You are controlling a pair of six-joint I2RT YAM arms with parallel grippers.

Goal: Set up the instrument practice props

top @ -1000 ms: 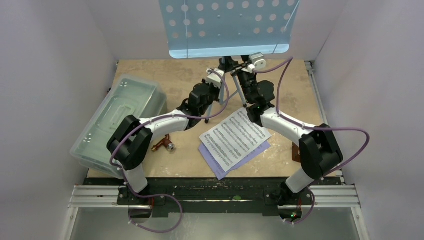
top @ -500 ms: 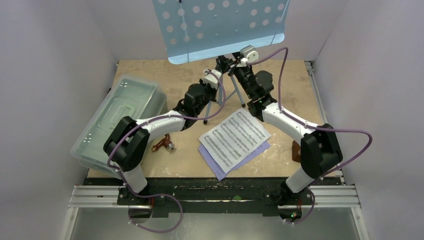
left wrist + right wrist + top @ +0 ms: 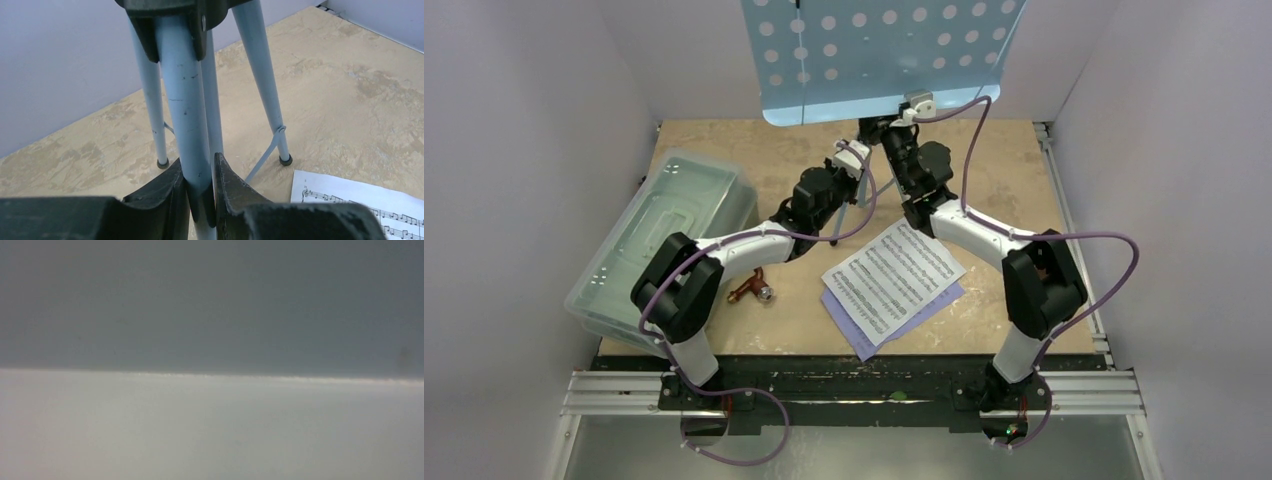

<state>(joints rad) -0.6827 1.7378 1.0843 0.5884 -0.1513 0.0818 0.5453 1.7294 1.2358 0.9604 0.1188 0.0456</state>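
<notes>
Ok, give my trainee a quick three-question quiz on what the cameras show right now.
1. True or false: the left fingers are shut on the stand's pole.
2. Of the two music sheets, which lies on top? A white, B lilac.
3. Fill in: the clear box sits on the robot's ____ side.

Key: 1 true; 2 A; 3 left.

Robot lab booth, plain white walls (image 3: 524, 150), aluminium rail (image 3: 614, 392), beige tabletop (image 3: 1014, 160)
</notes>
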